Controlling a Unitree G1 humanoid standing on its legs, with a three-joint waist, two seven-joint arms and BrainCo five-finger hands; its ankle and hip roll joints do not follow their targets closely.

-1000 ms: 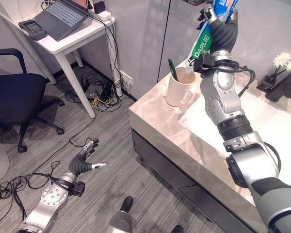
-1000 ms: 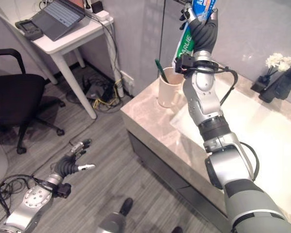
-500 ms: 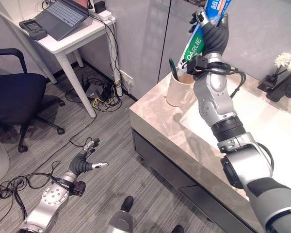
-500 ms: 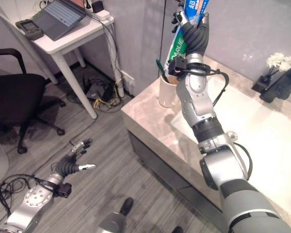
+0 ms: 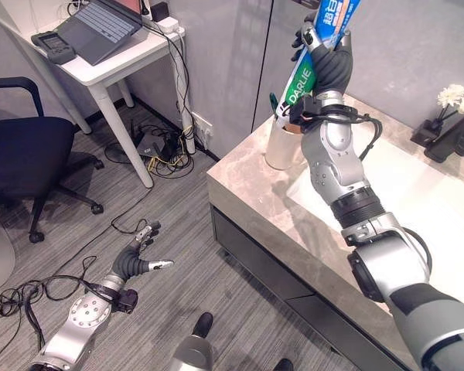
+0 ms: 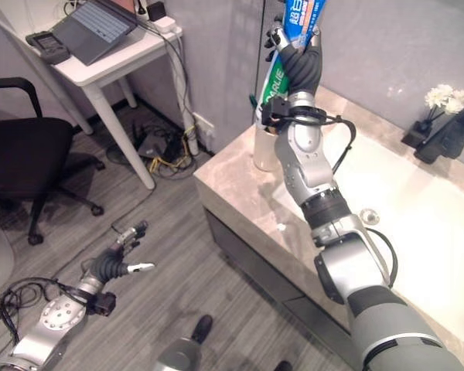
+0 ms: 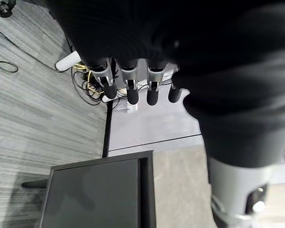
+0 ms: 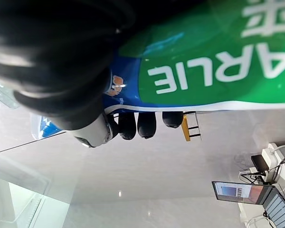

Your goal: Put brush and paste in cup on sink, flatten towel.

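- The toothpaste tube (image 5: 313,54), green, white and blue, is held high above the marble counter (image 5: 251,189), tilted, with its lower end pointing down toward the cup (image 5: 278,143).
- The right hand (image 5: 330,66) has its fingers wrapped tightly round the tube's middle; the right wrist view shows the dark fingertips (image 8: 146,124) sticking out from behind the tube's edge.
- The cup is cream-coloured and stands near the counter's corner, partly hidden behind the right wrist.
- A green toothbrush (image 5: 273,103) stands in the cup, its end sticking up above the rim, just beside the tube's lower end.
- The sink basin (image 6: 417,224) lies to the right of the cup, sunk into the counter.
- The left hand (image 5: 137,257) hangs low over the grey floor (image 5: 170,232), well apart from the counter, fingers loosely spread and holding nothing.
- A white desk (image 5: 112,66) with a laptop (image 5: 100,27) and a black office chair (image 5: 19,158) stand on the left.
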